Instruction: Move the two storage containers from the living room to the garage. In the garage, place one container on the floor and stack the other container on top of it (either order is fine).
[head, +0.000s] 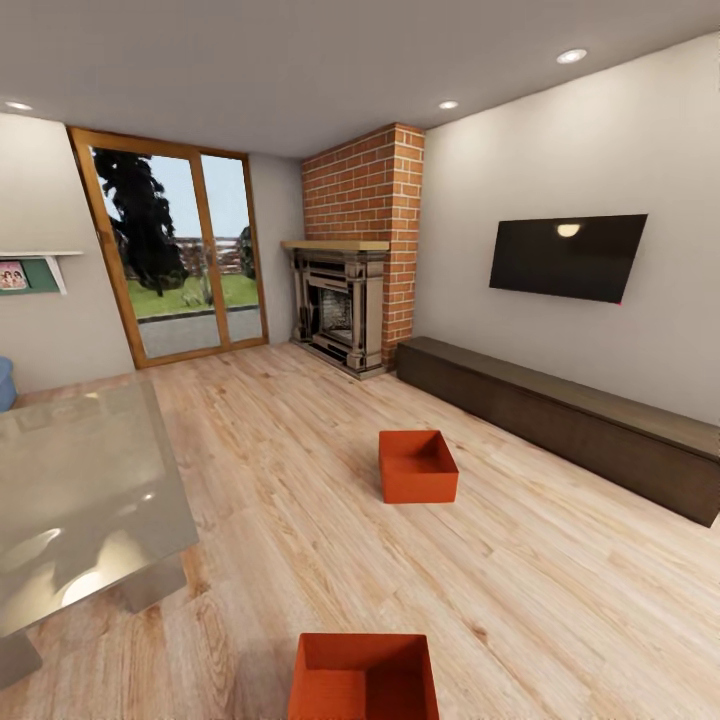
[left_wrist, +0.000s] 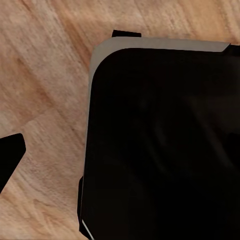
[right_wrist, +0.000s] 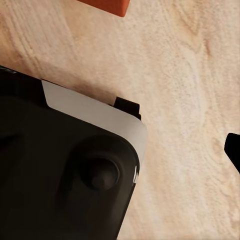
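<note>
- Storage containers first, from the head view: you've got both sitting on the light wood floor (head: 560, 560) of the living room. The far container (head: 418, 466) is mid-room, well clear of the long dark cabinet (head: 560, 415) along the TV wall, open side up. The near container (head: 366, 676) is right at the bottom edge, close to your base and partly cut off.
- My guess on why they sit like that: both upright and apart, so neither has been picked up yet. The garage part hasn't started.
- Room to move: plenty of bare planks to the right of both bins. On your left the glass table (head: 85, 490) juts in, with its corner near the close bin, so watch that edge when you swing. The fireplace (head: 345, 300) and glass doors (head: 175, 255) are far back and not a worry.
- Left wrist view: mostly a dark rounded body of the robot (left_wrist: 160, 145) over wood planks. One dark finger tip (left_wrist: 10, 152) pokes in at the side. I can't tell if that gripper is spread or closed.
- Right wrist view: same deal, the dark body with a grey rim (right_wrist: 65, 170) over pale floor, and an orange corner of a container (right_wrist: 107, 5) at the frame edge, so a bin is just beside the base. A dark finger tip (right_wrist: 233, 147) shows at the edge; can't tell its state either.
</note>
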